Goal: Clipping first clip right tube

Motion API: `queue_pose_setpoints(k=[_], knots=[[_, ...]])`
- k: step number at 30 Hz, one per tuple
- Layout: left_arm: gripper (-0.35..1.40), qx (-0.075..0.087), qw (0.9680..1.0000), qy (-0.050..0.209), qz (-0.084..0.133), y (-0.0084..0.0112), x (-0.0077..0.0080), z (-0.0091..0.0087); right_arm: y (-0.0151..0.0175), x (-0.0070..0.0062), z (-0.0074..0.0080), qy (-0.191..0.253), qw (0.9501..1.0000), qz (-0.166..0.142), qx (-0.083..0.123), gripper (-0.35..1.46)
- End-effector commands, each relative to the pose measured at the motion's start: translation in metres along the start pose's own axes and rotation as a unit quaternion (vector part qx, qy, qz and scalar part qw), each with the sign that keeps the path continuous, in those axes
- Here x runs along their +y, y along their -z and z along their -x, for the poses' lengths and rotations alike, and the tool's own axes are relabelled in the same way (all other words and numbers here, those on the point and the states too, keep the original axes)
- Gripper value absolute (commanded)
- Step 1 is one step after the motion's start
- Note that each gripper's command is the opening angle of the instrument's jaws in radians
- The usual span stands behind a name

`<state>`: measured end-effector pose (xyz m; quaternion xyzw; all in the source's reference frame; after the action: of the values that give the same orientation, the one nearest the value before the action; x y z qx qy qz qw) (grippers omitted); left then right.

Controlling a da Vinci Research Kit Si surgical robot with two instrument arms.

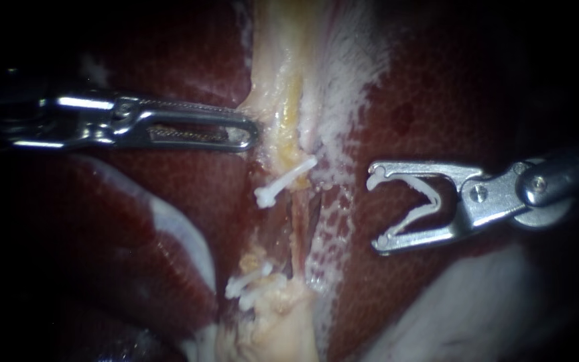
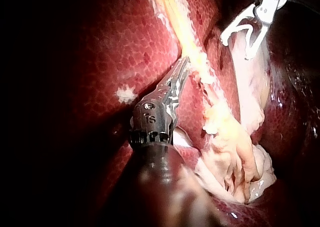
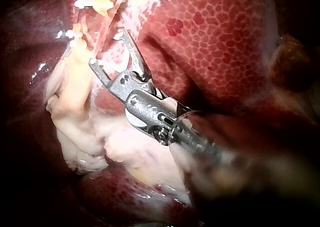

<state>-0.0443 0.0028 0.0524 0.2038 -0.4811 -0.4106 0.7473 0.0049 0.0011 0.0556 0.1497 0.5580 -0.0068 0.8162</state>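
My right instrument [image 1: 375, 212], centre right, holds a white clip [image 1: 423, 201] in wide-spread jaws, apart from the right tube [image 1: 311, 214] at centre frame. My left instrument [image 1: 250, 134], jaws together, touches the pale strip [image 1: 283, 80]. A skewed approach could snag the placed clip [image 1: 284, 181] or only half-span the tube.

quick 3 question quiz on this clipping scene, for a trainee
1. True or false: the right instrument has closed its clip round a tube.
2. Which instrument carries a clip? A left, B right, C neither.
3. Fill in: the dark red organ all around is the ___.
Key: 1 false, the clip is open, beside the tubes; 2 B; 3 liver.
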Motion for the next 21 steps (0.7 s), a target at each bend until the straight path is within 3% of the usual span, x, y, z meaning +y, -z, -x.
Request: queue_pose_setpoints(k=[1,14,21], knots=[[-0.35,0.000,1.0000,0.000,0.000,0.0000,0.0000,0.0000,0.0000,0.0000,0.0000,0.000,1.0000,0.000,0.000,0.60],[-0.35,0.000,1.0000,0.001,0.000,0.0003,-0.0002,0.0001,-0.0002,0.0000,0.0000,0.000,1.0000,0.000,0.000,0.60],[-0.35,0.002,1.0000,0.005,-0.004,0.0018,-0.0008,0.0017,-0.0009,-0.0004,0.0001,0.002,1.0000,0.001,0.000,0.60]])
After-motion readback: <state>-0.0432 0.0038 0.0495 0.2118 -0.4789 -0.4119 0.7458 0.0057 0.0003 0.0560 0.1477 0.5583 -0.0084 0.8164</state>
